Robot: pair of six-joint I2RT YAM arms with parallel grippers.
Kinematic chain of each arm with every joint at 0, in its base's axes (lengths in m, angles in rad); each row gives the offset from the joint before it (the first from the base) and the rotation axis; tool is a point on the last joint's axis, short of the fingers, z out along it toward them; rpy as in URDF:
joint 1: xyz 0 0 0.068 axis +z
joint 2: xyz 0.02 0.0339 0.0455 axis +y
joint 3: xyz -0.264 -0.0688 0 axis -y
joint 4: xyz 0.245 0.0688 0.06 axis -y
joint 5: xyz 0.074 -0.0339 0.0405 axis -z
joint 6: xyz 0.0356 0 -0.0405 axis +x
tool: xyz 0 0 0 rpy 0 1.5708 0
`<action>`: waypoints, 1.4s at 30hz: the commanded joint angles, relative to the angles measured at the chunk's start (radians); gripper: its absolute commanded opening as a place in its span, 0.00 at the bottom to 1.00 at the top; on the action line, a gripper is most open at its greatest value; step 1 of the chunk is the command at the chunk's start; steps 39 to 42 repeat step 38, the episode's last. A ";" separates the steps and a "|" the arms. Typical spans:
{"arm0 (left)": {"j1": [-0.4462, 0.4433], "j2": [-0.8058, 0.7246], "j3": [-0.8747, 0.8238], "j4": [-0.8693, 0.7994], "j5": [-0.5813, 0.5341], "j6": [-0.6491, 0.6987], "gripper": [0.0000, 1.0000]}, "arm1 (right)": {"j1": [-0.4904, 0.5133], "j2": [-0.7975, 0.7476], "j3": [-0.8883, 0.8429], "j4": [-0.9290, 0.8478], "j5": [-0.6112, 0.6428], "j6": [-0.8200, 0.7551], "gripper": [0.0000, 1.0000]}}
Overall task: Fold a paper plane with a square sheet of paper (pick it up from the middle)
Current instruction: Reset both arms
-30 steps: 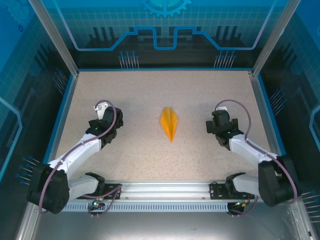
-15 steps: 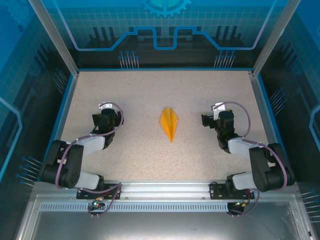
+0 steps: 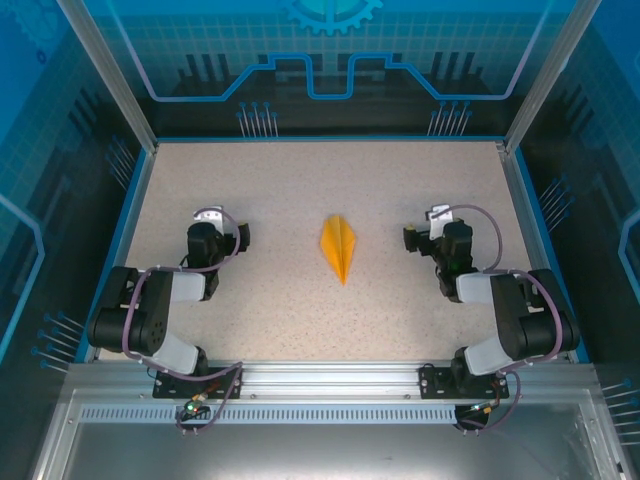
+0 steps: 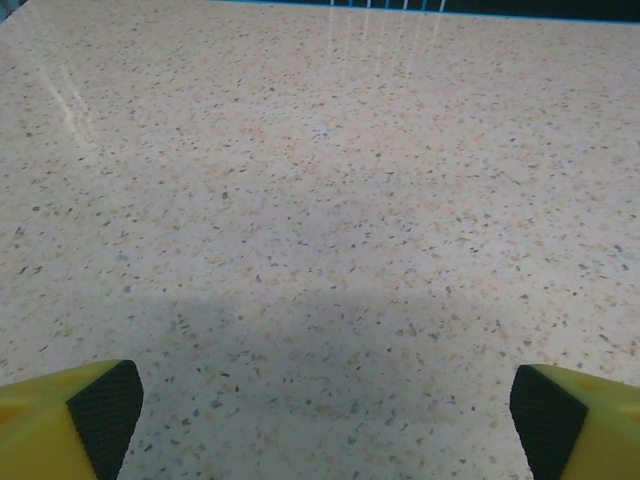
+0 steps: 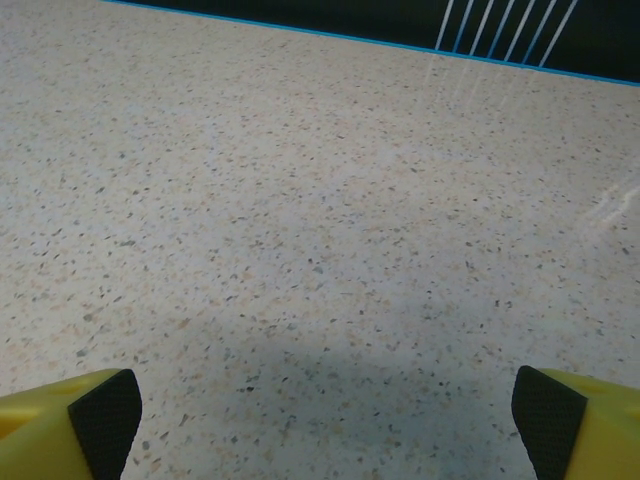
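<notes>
From above, you see the paper plane [image 3: 338, 247] lying flat on the bench [image 3: 300, 180], between the left pincer [image 3: 220, 228] and the right pincer [image 3: 425, 228] and apart from both. Its long axis runs near to far, with the slimmer tip toward the arm bases. At the left wrist, the pads [image 4: 105, 415] stand spread wide over speckled bench. At the right wrist, the pads [image 5: 105, 415] gape just as wide.
</notes>
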 commanded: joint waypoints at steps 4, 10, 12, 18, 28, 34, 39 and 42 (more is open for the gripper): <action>0.008 -0.004 0.002 0.054 0.036 0.006 0.99 | 0.008 0.009 0.002 0.051 0.128 0.041 0.99; 0.008 -0.004 0.002 0.051 0.038 0.005 0.99 | 0.000 0.007 0.008 0.040 0.105 0.042 0.99; 0.008 -0.004 0.002 0.051 0.039 0.005 0.99 | -0.001 0.007 0.008 0.040 0.105 0.043 0.99; 0.008 -0.004 0.002 0.051 0.039 0.005 0.99 | -0.001 0.007 0.008 0.040 0.105 0.043 1.00; 0.008 -0.004 0.001 0.051 0.038 0.005 0.99 | 0.000 0.007 0.008 0.039 0.103 0.042 1.00; 0.008 -0.004 0.002 0.051 0.039 0.005 0.98 | -0.001 0.007 0.010 0.035 0.100 0.044 0.99; 0.008 -0.003 0.003 0.051 0.039 0.005 0.99 | -0.002 0.007 0.010 0.036 0.100 0.044 0.99; 0.008 -0.003 0.003 0.051 0.039 0.005 0.99 | -0.002 0.007 0.010 0.036 0.100 0.044 0.99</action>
